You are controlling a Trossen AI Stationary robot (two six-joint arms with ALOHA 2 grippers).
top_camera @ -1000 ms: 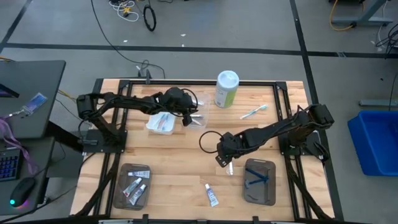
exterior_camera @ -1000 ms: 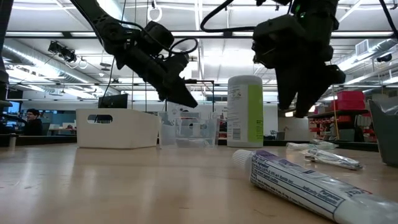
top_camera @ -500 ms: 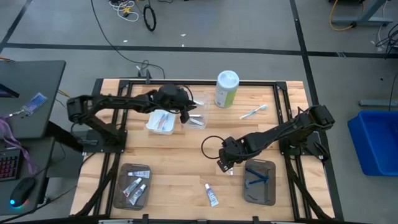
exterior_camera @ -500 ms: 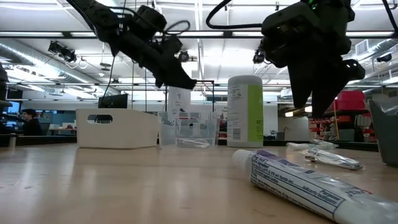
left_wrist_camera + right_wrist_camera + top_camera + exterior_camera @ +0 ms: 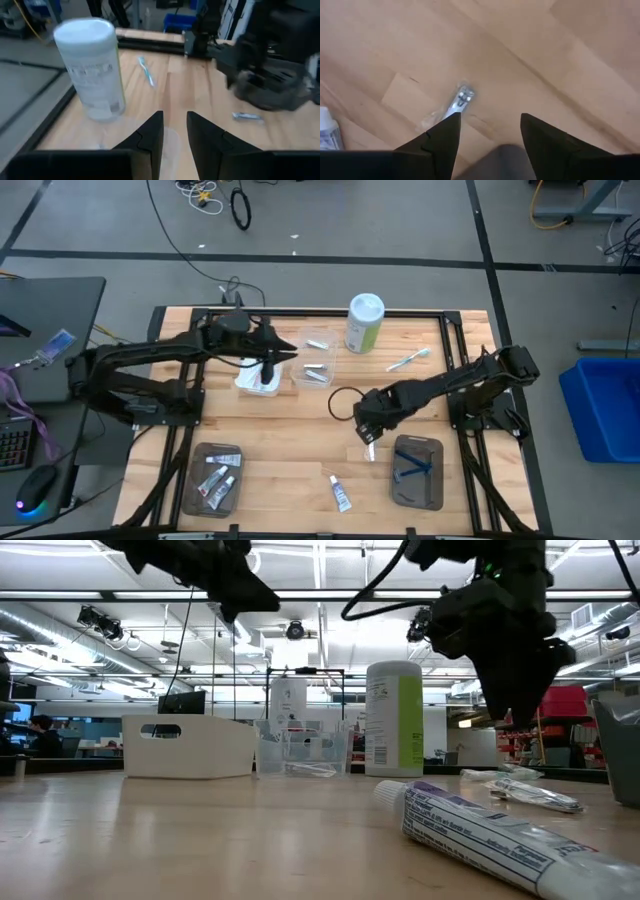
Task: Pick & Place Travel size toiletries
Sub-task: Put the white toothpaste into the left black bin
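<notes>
Right hand point(image 5: 368, 438), fingers spread, poised directly above a small silvery nail clipper point(image 5: 458, 100) lying on the wooden worktop point(image 5: 290, 440), just beside the grey tray point(image 5: 418, 472) holding dark blue razors point(image 5: 412, 469) near the front edge. Left hand point(image 5: 277, 360), fingers slightly parted and holding nothing, raised over the white tray point(image 5: 258, 376) towards the rear edge. A white and purple tube with a white cap point(image 5: 341, 493) lies by the front edge.

Bare wood lies around the small silvery nail clipper on three sides; the grey tray point(image 5: 418, 471) stands just beside it, the right gripper point(image 5: 364, 434) directly above.
</notes>
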